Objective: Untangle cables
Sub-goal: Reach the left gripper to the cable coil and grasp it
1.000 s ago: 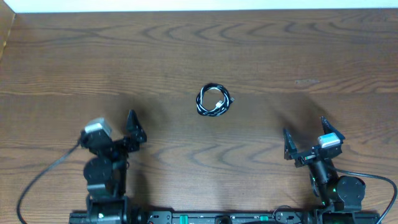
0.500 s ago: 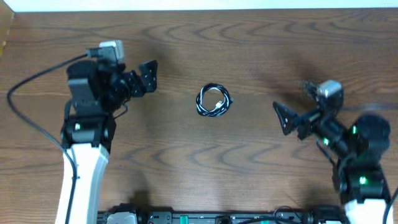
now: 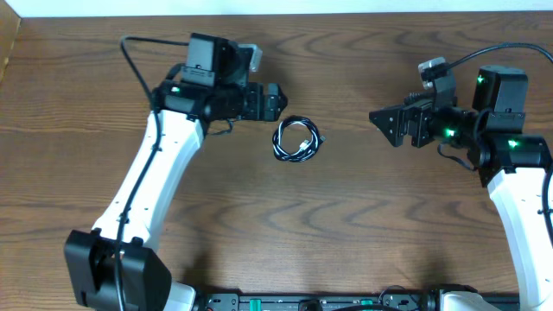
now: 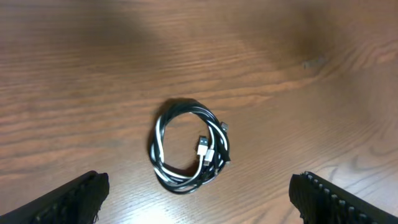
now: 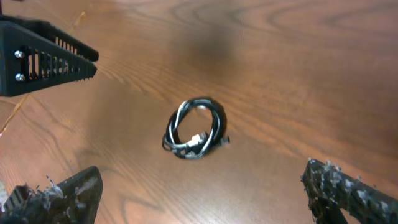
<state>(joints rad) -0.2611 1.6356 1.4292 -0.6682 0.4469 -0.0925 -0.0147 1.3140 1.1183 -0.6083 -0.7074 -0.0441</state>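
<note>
hovering open-jawed on either side of the coil

both arms are out over the wooden table (image 3: pixel 276 250), and the cables (image 3: pixel 297 139) lie near the middle of it as one small ring, flat on the wood, with nothing touching them. the left wrist view looks almost straight down on it: the black cord (image 4: pixel 193 107) and the white cord (image 4: pixel 157 140) run round together in the same loop, and a pale plug end (image 4: pixel 203 144) pokes into the hollow of the ring.

the left gripper (image 3: pixel 275 101) hangs near the coil, on its far-left side in the overhead view. its fingers sit in the two bottom corners of its own camera, spread wide with nothing between them but bare wood and the ring beyond.

over to the right gripper (image 3: pixel 386 126): it is further off, out to the right of the coil and pointing toward it. its jaws are also parted wide and hold nothing. from its wrist camera the ring shows in the middle of the frame, with one finger (image 5: pixel 46 56) of the left gripper at the top left.
</note>
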